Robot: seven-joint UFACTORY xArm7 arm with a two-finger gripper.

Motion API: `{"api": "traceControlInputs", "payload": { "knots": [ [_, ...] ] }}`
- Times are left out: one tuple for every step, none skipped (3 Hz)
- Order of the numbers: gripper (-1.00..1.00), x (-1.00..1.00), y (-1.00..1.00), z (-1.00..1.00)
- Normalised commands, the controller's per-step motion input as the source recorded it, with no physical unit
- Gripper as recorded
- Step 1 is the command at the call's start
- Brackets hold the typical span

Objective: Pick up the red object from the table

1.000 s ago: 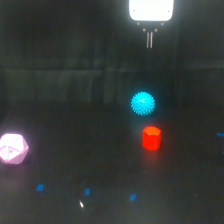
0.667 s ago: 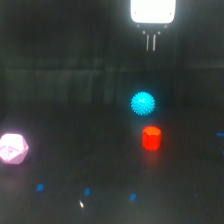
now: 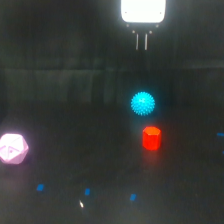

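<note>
The red object (image 3: 151,138) is a small bright red-orange stubby block standing on the dark table (image 3: 75,100), right of centre in the exterior view. My gripper (image 3: 141,44) hangs from a white body at the top of the view, well above and behind the red object, far from it. Its two thin fingers (image 3: 135,42) point down with a narrow gap between them; they hold nothing.
A cyan spiky ball (image 3: 143,103) sits just behind the red object. A larger pink faceted polyhedron (image 3: 12,148) lies at the exterior view's left edge. A few small blue marks (image 3: 87,191) and a white speck (image 3: 81,203) dot the table's front.
The gripper's fingers have parted a little further. The objects have not moved.
</note>
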Motion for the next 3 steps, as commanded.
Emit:
{"api": "traceControlInputs", "payload": {
  "knots": [
    [0.57, 0.15, 0.84, 0.64],
    [-0.05, -0.47, 1.00, 1.00],
    [0.17, -0.22, 0.12, 1.00]
  ]
}}
